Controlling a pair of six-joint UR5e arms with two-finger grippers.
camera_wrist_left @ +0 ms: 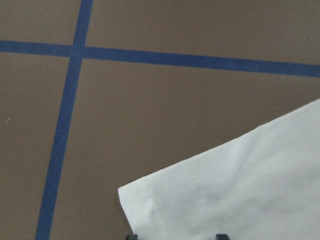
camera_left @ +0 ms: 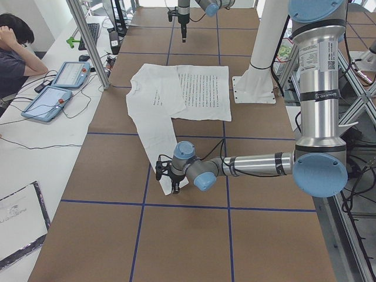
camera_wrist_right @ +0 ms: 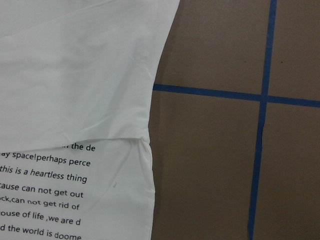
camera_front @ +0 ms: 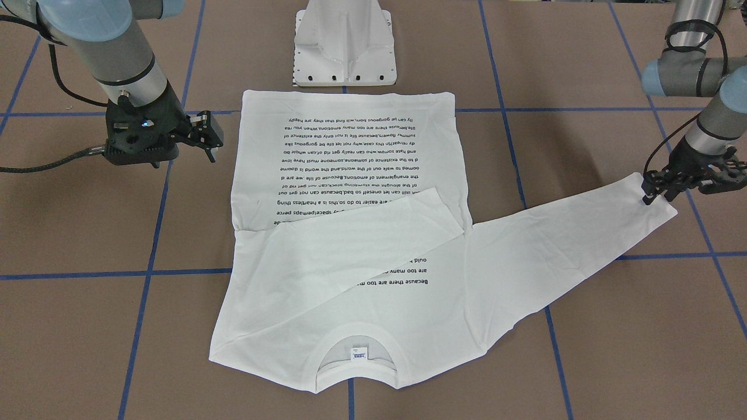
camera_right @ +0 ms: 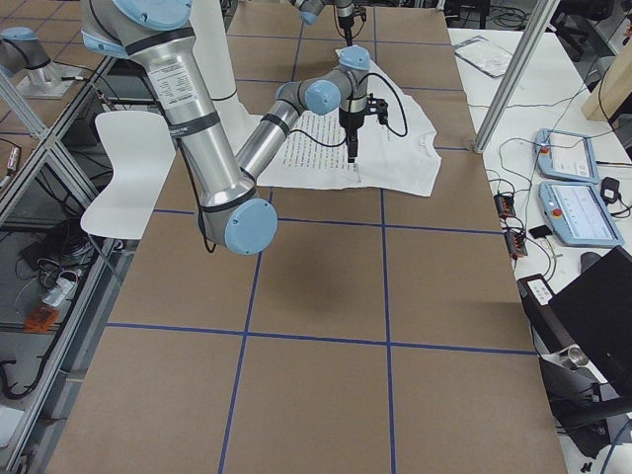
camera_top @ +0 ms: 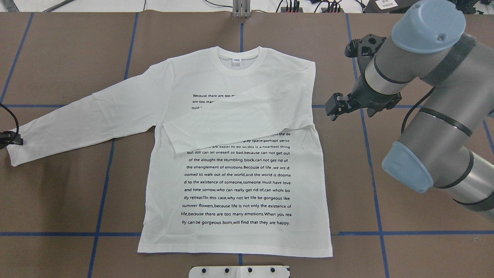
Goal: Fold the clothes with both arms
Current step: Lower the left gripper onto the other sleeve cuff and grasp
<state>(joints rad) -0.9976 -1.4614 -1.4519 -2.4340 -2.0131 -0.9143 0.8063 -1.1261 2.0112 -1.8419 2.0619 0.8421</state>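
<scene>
White long-sleeved printed T-shirt (camera_top: 235, 185) is lying flat on the brown table (camera_top: 58, 200). Black left gripper (camera_front: 656, 186) is standing half open, jaws straddling the outstretched cuff. Black right gripper (camera_top: 335, 110) is hovering empty beside the folded sleeve; its jaws are wide open.

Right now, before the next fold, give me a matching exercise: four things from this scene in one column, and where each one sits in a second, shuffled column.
Things:
1. left tool
2. right tool
3. folded sleeve
4. neck tag

Places:
A. lying across the printed chest of the shirt
B. at the cuff end of the stretched-out sleeve
C. inside the collar
D. over bare table, beside the shirt and clear of it

Pairs: 1-B, 2-D, 3-A, 4-C
</scene>
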